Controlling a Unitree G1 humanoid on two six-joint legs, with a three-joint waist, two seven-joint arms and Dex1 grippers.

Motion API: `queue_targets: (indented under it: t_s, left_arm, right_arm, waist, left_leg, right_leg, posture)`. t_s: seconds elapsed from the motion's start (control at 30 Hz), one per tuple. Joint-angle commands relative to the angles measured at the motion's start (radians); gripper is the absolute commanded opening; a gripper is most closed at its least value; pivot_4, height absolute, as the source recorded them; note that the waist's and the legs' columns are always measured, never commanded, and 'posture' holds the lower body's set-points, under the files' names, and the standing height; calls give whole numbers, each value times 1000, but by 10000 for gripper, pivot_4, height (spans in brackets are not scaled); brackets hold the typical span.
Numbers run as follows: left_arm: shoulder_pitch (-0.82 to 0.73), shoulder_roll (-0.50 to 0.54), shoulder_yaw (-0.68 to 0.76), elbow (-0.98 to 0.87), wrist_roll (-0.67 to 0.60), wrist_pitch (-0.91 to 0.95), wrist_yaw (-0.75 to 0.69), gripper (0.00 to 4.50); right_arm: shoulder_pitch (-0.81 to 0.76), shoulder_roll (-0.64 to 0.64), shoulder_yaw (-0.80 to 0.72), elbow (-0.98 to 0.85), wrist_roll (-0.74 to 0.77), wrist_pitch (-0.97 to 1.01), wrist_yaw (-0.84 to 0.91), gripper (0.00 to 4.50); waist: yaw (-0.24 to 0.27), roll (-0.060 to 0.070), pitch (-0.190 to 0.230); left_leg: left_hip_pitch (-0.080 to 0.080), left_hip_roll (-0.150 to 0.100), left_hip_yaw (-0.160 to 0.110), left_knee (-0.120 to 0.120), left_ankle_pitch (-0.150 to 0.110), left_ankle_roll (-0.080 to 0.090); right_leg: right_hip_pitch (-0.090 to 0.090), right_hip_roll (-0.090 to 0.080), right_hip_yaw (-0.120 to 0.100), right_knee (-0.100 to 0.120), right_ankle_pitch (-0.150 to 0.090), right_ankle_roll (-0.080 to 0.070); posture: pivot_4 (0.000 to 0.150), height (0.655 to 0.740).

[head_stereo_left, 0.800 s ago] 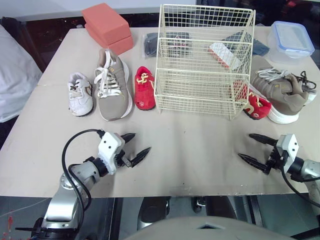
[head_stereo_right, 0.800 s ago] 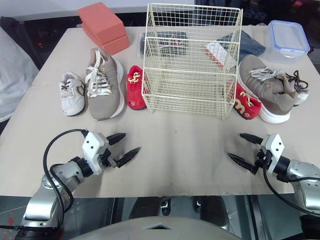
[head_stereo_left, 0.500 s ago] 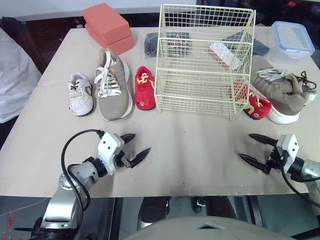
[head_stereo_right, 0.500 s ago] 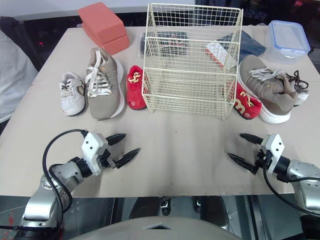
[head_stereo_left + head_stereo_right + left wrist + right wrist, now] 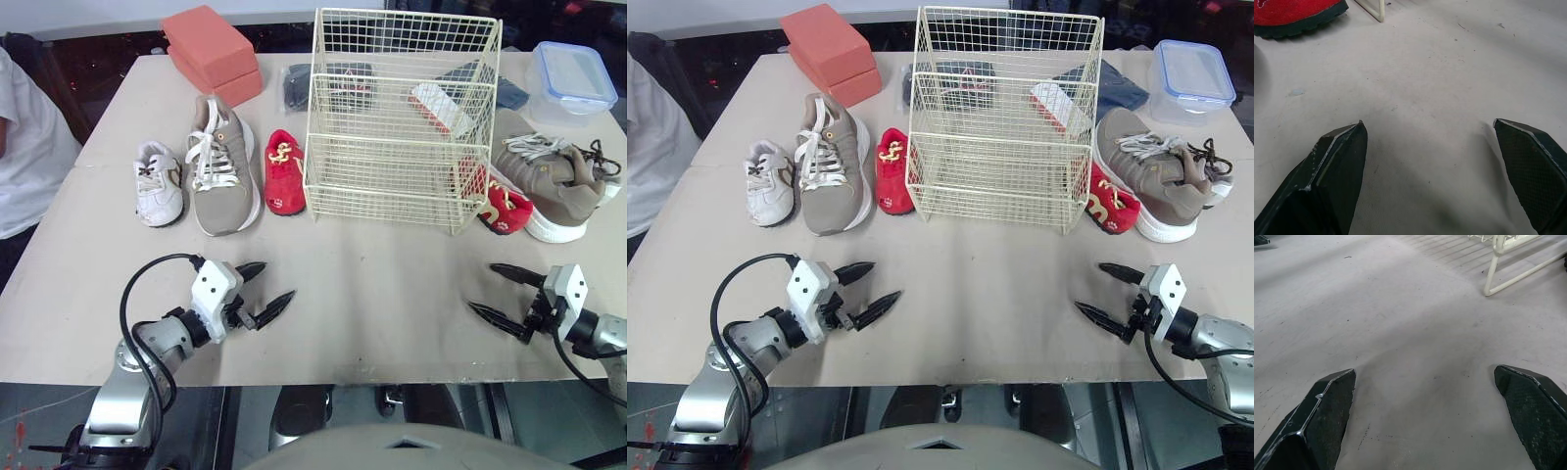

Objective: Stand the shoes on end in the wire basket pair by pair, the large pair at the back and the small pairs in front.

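Both our arms reach forward low over the near edge of the surface (image 5: 392,264), forearms angled inward. The left gripper (image 5: 278,279) and right gripper (image 5: 481,286) hover just above the bare top, well short of the shoes. From the head views we see the wire basket (image 5: 382,166) upright at the middle back. On its left, the white shoe (image 5: 157,184), large tan shoe (image 5: 221,166) and red shoe (image 5: 283,173) lie flat side by side. On its right, the second red shoe (image 5: 505,208) lies against the second tan shoe (image 5: 549,181). The left wrist view adds the red shoe's sole edge and a basket foot close up; the right wrist view adds another basket foot. Both grippers are spread wide, holding and touching nothing.
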Motion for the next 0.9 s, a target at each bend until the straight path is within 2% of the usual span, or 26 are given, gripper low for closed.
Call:
queue_targets:
  t_s: [0.03, 0.2, 0.33, 0.43, 0.67, 0.9]
  left_arm:
    - [9, 12, -6, 13, -2, 4, -22, 44397]
    - [-14, 49, 45, -30, -53, -4, -65, 44397]
    - [-38, 101, 124, -75, -142, 15, -125, 44397]
    - [-76, 145, 192, -126, -255, 75, -163, 44397]
    - [-167, 194, 315, -186, -470, 181, -189, 44397]
    - [-227, 227, 364, -215, -533, 214, -187, 44397]
  right_arm:
    - [-11, -19, -28, -57, 38, 4, 14, 45000]
    - [-60, -35, -35, -172, 123, 52, 28, 45000]
    - [-147, -54, -29, -277, 180, 119, 3, 45000]
    - [-236, -71, -7, -328, 194, 182, -37, 45000]
    - [-506, -137, 107, -374, 156, 384, -109, 45000]
    - [-790, -159, 332, -292, 54, 522, -19, 45000]
  waist:
    - [0, 0, 0]
    - [-2, -1, 2]
    - [-2, -8, 10]
    - [1, -10, 15]
    - [-4, -10, 20]
    - [-19, -12, 23]
  left_leg:
    - [0, 0, 0, 0, 0, 0]
    - [0, 0, 0, 0, 0, 0]
    - [-1, 1, -1, 0, 0, 0]
    - [-2, 1, -1, 0, 0, 0]
    - [-2, 0, -1, 0, 0, 0]
    - [-2, 0, -1, 0, 0, 0]
  right_leg:
    - [0, 0, 0, 0, 0, 0]
    - [-1, 0, 0, 0, 0, 0]
    - [-1, 0, -1, 0, 0, 0]
    - [-1, 0, -2, -1, 0, 0]
    - [-1, -1, -1, -1, 1, 2]
    - [-1, 0, -2, -1, 2, 3]
  posture:
    - [1500, 6860]
    - [1500, 6860]
    - [1500, 6860]
    - [1500, 6860]
    - [1500, 6860]
    - [1500, 6860]
